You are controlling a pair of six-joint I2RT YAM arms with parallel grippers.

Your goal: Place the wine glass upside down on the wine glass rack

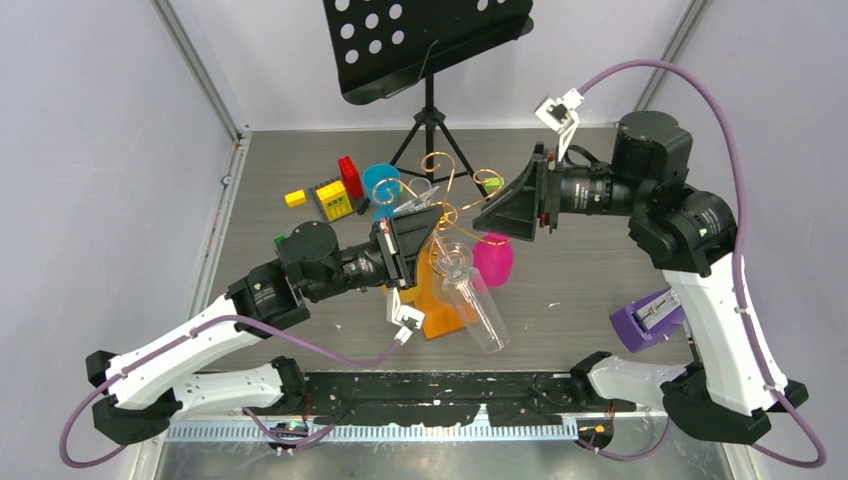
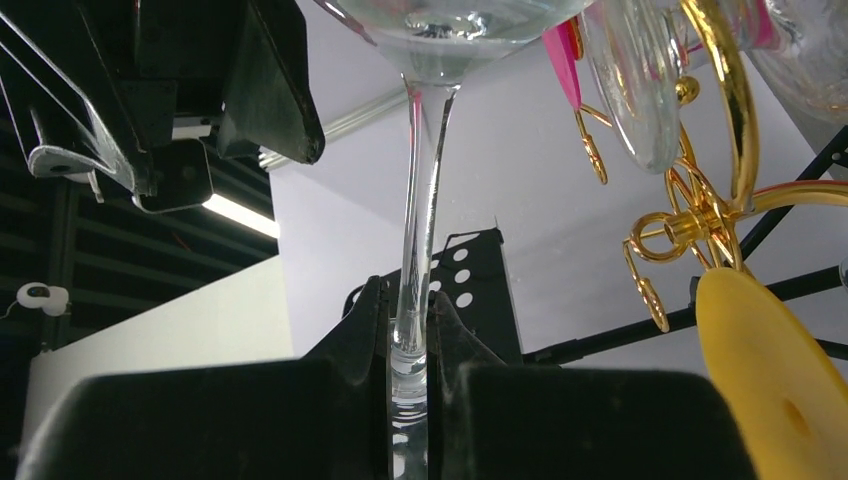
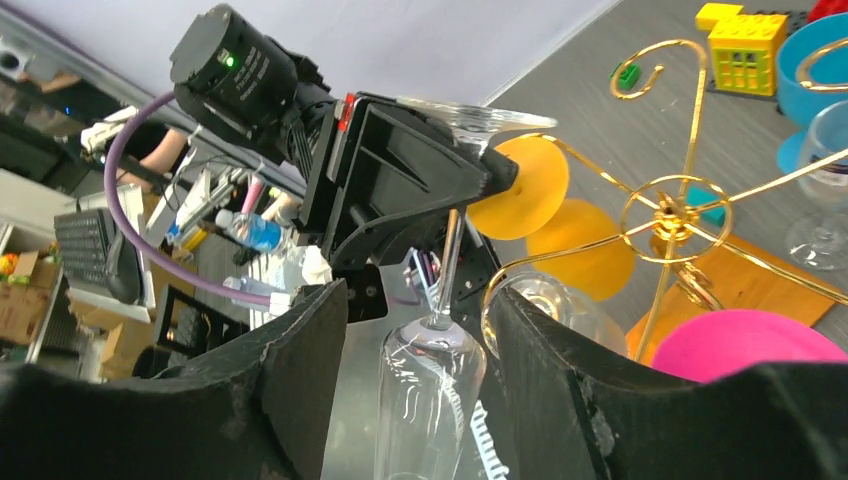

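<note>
The left claw is shut tight on the thin stem of the wine glass. The glass is up off the table, tipped over, above the near end of the flat orange base. Its round cup part points at the near edge of the table. The wine glass rack stands on that base, near the middle of the table, and its curly gold arms are just past the glass. The glass is not on the rack yet. The right claw is open wide and holds nothing. It sits right of the rack top, apart from the glass. A pink cup is beside the base on the right. A blue cup and some toy blocks are closer to the far edge. A black music stand is at the far edge.
</note>
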